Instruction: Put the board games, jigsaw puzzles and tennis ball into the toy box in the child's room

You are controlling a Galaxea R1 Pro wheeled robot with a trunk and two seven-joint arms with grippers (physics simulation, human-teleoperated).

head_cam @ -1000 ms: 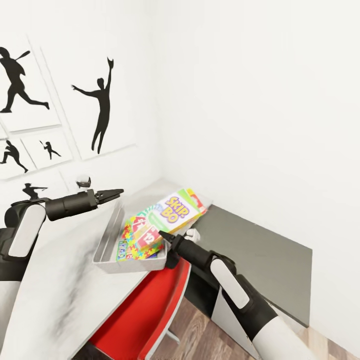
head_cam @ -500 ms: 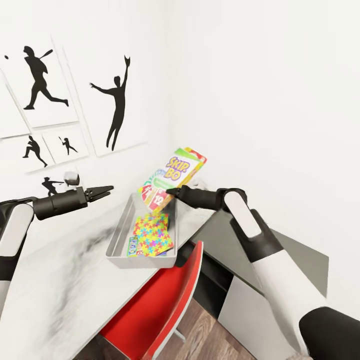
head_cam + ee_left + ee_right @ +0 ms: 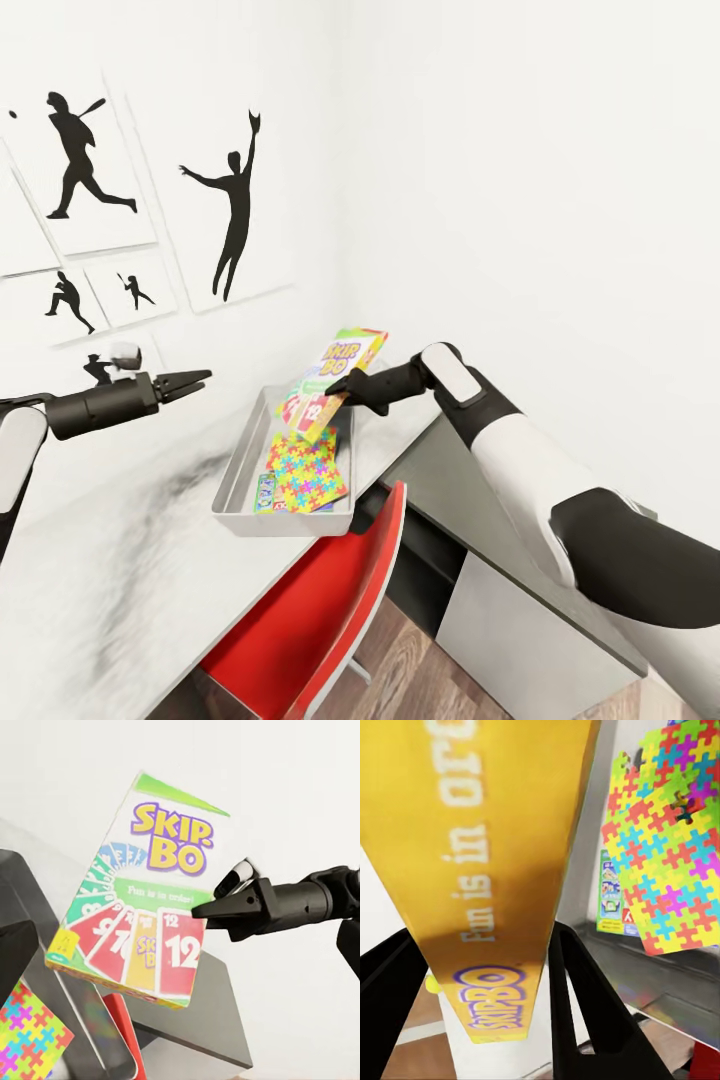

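My right gripper is shut on the edge of the yellow-green Skip-Bo board game. It holds the box tilted on edge just above the far end of the grey toy box. A jigsaw puzzle lies in the toy box with a blue board game partly under it. The left wrist view looks at the Skip-Bo face, with the right gripper pinching its side. In the right wrist view the box sits between the fingers, above the puzzle. My left gripper hovers open, left of the toy box.
The toy box sits on the pale desk top near its front edge. A red chair is tucked under the desk. The lower dark-grey cabinet top lies under my right arm. White walls with silhouette posters close the corner.
The right gripper lifted the Skip-Bo box off the toy box, stood it on edge, then brought it left and a little lower over the tray. The view shifted early on.
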